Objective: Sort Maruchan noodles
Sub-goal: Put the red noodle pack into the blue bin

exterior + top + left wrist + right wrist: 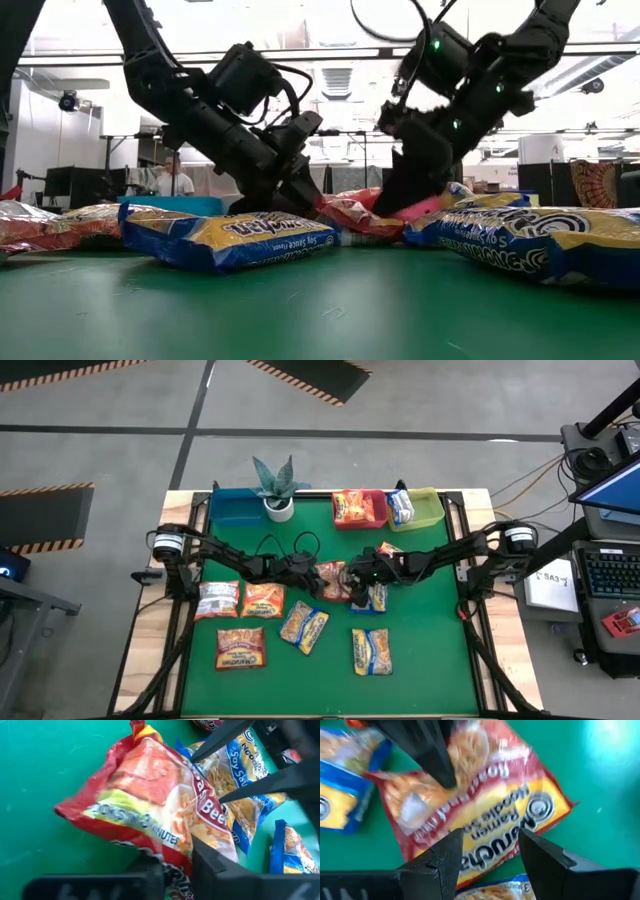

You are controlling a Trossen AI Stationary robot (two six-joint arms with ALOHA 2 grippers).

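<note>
We see the left end effector (322, 582) pinched shut on the red noodle packet (333, 580) at mid-bench; the right end effector (360, 582), half-open, straddles its other edge.

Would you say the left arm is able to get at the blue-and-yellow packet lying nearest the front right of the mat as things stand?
Probably not right away: the left gripper is closing on the red packet mid-table, beside the right gripper. The blue-and-yellow packet itself lies uncovered, nearer the right arm.

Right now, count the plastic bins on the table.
3, all along the far edge: a blue bin beside the potted plant, a red bin holding a packet, and a yellow-green bin holding another packet. None seems hidden.
</note>
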